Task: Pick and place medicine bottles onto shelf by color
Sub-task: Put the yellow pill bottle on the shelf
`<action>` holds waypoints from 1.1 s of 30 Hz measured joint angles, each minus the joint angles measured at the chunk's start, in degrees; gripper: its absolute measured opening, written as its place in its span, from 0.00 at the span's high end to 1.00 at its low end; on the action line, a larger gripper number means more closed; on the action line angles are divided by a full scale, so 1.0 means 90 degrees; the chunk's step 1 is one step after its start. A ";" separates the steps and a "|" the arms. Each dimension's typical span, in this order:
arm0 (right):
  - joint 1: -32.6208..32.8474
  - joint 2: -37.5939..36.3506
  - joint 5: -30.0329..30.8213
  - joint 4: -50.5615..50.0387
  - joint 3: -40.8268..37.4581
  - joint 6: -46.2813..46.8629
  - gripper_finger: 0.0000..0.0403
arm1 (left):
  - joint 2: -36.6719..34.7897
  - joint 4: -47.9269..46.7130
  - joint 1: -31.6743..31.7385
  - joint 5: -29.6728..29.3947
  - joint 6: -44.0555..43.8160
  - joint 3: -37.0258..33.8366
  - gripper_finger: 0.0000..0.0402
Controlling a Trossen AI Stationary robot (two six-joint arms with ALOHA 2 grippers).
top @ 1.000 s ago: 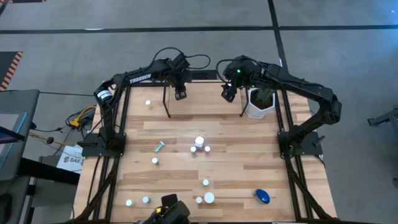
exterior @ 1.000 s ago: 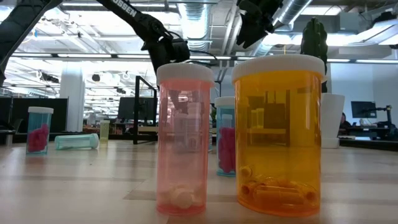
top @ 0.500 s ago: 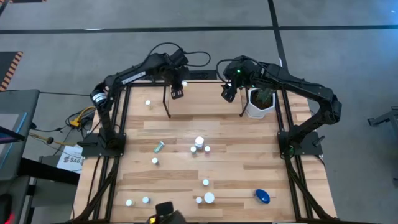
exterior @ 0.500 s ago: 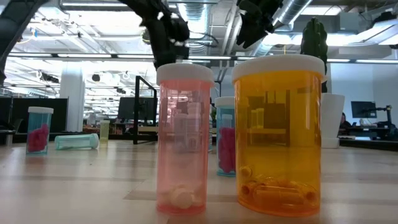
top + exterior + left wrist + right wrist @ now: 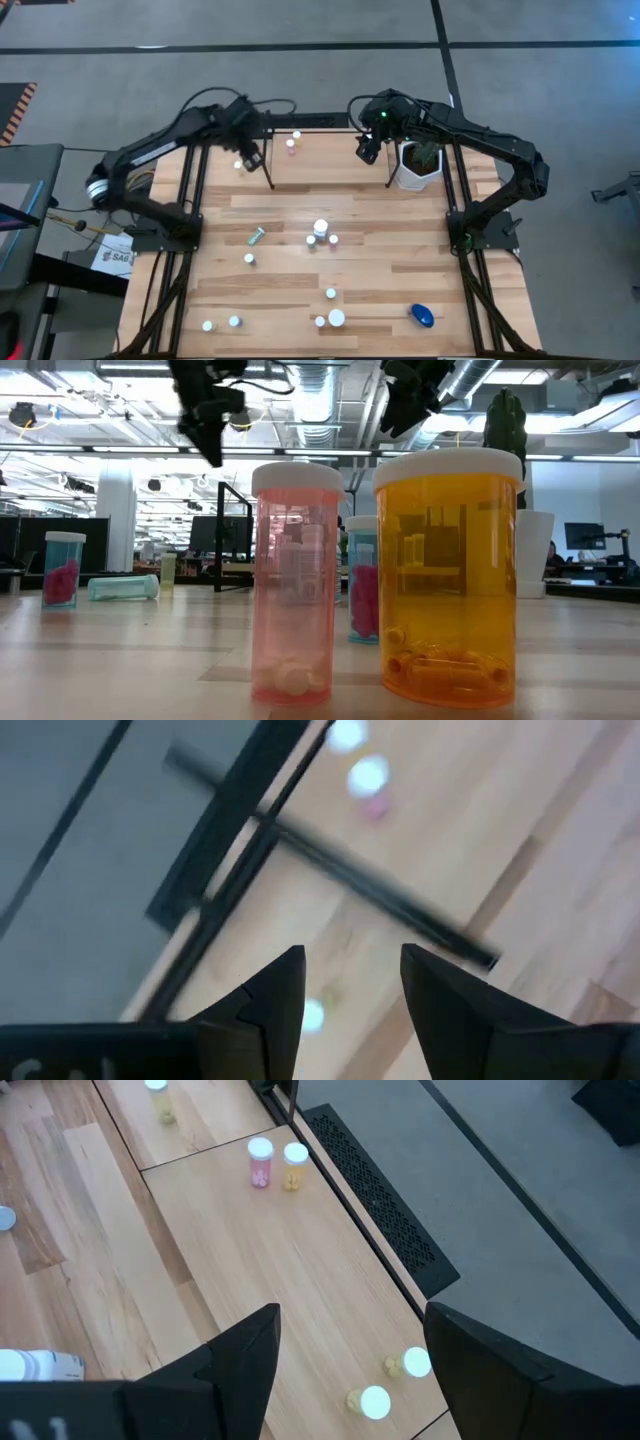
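We read the high view as a clock face, with the shelf at 12 o'clock on the counter. The shelf's long axis runs from 9 to 3 o'clock.

The left gripper hangs just off the shelf's 9 o'clock end, above a single upright bottle on the counter. In the left wrist view its jaws are parted and nothing is between them. The right gripper hovers over the 3 o'clock part of the shelf, beside the plant pot. Its jaws are spread wide and are empty.

Two bottles stand upright on the shelf board near its 9 o'clock end, a pink one and a yellow one, side by side. Two more yellow bottles stand upright closer to the right gripper.

The other bottles are on the counter. At the centre a cluster of white-capped bottles stands upright. At 9 o'clock from it a teal bottle lies on its side, with its long axis from about 1 to 7 o'clock. More upright bottles are spread toward 6 and 7 o'clock. A blue oval object lies at 5 o'clock, with its long axis from about 10 to 4 o'clock.
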 joint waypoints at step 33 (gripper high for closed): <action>0.0000 0.0002 0.0000 0.0000 0.0000 0.0002 0.33 | -0.0630 0.2012 0.1052 -0.0349 -0.2000 -0.3247 0.48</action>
